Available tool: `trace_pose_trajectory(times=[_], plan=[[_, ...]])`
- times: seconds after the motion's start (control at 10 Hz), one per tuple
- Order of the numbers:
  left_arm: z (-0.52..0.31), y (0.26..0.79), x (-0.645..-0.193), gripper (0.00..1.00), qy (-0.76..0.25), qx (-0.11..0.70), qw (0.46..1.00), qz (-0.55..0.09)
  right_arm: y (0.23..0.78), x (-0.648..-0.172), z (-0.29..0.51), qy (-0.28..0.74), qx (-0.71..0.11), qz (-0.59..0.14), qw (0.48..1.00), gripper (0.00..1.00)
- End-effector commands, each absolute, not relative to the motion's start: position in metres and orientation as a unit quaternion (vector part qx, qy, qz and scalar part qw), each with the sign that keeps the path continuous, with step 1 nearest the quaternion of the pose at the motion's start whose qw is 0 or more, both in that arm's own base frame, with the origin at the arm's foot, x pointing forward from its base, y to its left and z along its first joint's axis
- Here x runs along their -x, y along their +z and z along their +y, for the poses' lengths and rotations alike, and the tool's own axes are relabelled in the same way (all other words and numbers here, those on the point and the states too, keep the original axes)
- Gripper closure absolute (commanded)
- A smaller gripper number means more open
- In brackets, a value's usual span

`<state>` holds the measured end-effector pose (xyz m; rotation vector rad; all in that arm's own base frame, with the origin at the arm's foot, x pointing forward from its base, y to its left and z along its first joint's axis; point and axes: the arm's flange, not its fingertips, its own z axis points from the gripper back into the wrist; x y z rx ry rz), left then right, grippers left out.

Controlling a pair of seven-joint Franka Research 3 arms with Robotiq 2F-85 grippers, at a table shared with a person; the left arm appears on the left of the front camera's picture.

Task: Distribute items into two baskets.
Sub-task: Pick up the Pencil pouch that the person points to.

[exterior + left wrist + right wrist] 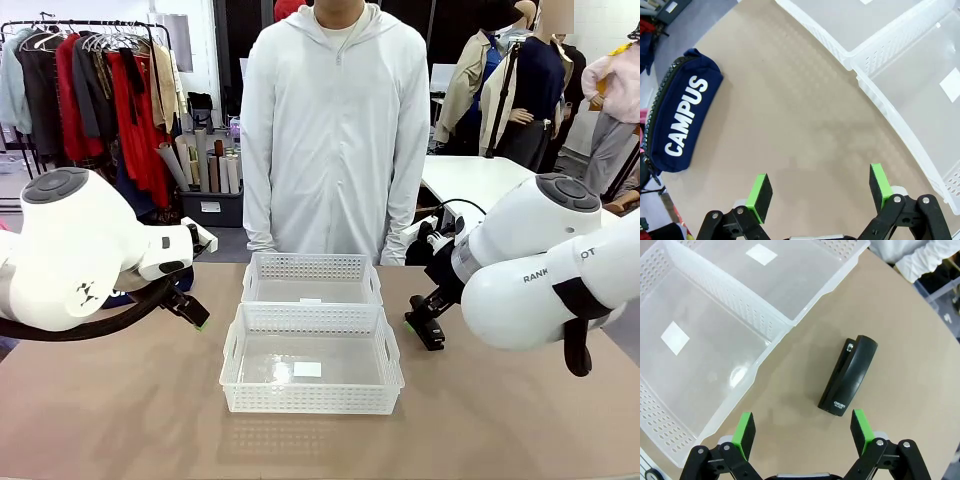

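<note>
Two white lattice baskets stand end to end mid-table, the near basket [310, 398] and the far basket [310, 266], both with nothing inside. In the left wrist view the navy "CAMPUS" pouch [680, 117] lies flat on the table to the upper left of my open left gripper [817, 187], apart from it. A basket wall [900, 125] runs along the right of that view. In the right wrist view the black stapler [849, 375] lies beside a basket [765, 352], just above and right of my open right gripper [802, 430]. Neither gripper touches anything.
A person in a white hooded jacket [335, 130] stands at the far table edge behind the baskets, hands down. My left gripper [190, 308] and right gripper [425, 328] hover on either side of the baskets. Bare tabletop [120, 420] lies in front.
</note>
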<state>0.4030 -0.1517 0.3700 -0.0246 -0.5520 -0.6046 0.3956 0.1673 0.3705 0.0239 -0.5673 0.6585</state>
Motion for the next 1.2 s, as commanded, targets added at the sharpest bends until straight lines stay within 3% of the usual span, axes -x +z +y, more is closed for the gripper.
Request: trace_pose_trajectory(times=[0.0, 0.3, 0.7, 0.9, 1.1], plan=[[-0.152, 0.370, -0.403, 0.00, -0.294, 0.012, 0.917, -0.269, 0.371, -0.396, 0.167, 0.319, -0.012, -0.275, 0.907, 0.00], [-0.138, 0.387, -0.402, 0.00, -0.269, 0.019, 0.930, -0.250, 0.379, -0.397, 0.163, 0.312, -0.020, -0.273, 0.910, 0.00], [-0.099, 0.449, -0.407, 0.00, -0.258, 0.105, 0.934, -0.225, 0.425, -0.419, 0.123, 0.289, -0.073, -0.242, 0.923, 0.00], [-0.069, 0.473, -0.411, 0.00, -0.260, 0.123, 0.934, -0.212, 0.454, -0.432, 0.093, 0.269, -0.113, -0.203, 0.935, 0.00], [-0.034, 0.486, -0.395, 0.00, -0.275, 0.126, 0.932, -0.198, 0.476, -0.438, 0.054, 0.241, -0.148, -0.216, 0.935, 0.00]])
